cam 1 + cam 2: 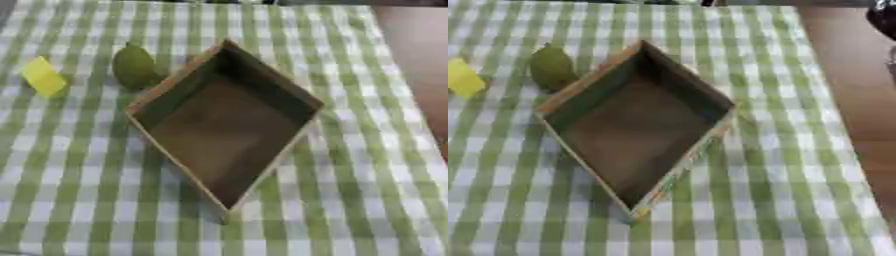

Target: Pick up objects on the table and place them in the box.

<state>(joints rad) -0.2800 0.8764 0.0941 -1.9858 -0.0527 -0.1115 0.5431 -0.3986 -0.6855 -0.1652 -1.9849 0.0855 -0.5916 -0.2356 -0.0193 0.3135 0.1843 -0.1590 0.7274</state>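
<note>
A brown cardboard box (289, 90) sits open in the middle of the green-and-white checked tablecloth, turned like a diamond, with nothing showing inside it. A green pear-shaped fruit (133, 66) lies against the box's upper left wall. Further left a small yellow object (43, 76) lies flat on the cloth. Neither of my hands shows in the left eye view or the right eye view.
The cloth's right edge runs down the right side, with bare brown tabletop (859, 75) beyond it. A dark rounded thing (883, 17) shows at the top right corner. Checked cloth (350, 200) spreads around the box on every side.
</note>
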